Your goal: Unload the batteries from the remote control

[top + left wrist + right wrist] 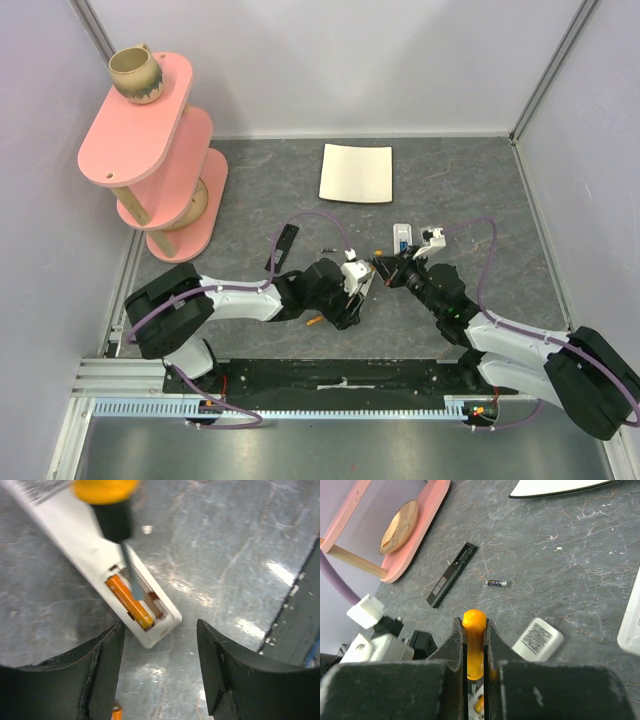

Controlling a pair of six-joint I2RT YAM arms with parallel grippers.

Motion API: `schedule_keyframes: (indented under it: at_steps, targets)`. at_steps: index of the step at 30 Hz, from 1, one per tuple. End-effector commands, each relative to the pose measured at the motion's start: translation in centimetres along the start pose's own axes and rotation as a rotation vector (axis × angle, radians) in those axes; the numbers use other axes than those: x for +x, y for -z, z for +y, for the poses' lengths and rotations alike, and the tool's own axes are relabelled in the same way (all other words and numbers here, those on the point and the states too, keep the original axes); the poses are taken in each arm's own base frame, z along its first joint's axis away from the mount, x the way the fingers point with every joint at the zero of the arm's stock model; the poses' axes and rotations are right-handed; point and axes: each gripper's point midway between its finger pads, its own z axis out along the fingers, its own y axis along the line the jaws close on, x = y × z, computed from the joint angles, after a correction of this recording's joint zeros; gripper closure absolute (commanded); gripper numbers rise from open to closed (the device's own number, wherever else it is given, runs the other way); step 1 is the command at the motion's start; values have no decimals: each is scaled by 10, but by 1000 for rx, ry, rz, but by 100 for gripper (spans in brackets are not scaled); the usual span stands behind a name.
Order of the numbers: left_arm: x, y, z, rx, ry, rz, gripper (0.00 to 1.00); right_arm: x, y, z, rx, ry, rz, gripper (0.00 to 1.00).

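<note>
The white remote control lies on the table with its battery bay uncovered; its labelled end also shows in the right wrist view. One orange battery sits in the bay, and the slot beside it looks empty. My right gripper is shut on an orange-handled screwdriver whose blade tip is in the bay beside that battery. My left gripper is open and empty, just short of the remote's bay end. A loose orange battery lies by the left finger.
A flat black bar and a small dark cell lie left of the grippers. A white device lies right of them. A cream plate sits at the back. A pink shelf holding a mug stands at the back left.
</note>
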Motion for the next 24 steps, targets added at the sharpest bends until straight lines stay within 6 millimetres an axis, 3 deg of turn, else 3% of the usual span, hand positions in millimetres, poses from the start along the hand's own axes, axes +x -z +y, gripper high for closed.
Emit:
schedule_keyframes:
  at_steps: [1, 7, 11, 14, 18, 24]
  targets:
    - [26, 1, -31, 129, 53, 61, 35, -19, -2, 7, -8, 13, -56, 100]
    - [21, 3, -36, 169, 45, 10, 36, -24, 2, 6, 6, 32, -66, 100]
    - [15, 14, -20, 136, 96, -46, 39, -25, 5, 4, 17, 50, -63, 100]
    - [3, 28, -17, 180, 137, -135, 47, -25, 6, 4, 21, 61, -58, 100]
    - [-3, 40, -14, 227, 170, -173, 65, -22, 7, 1, 28, 66, -46, 100]
    - [-10, 37, -6, 238, 185, -175, 79, -10, 5, -8, 43, 55, -23, 100]
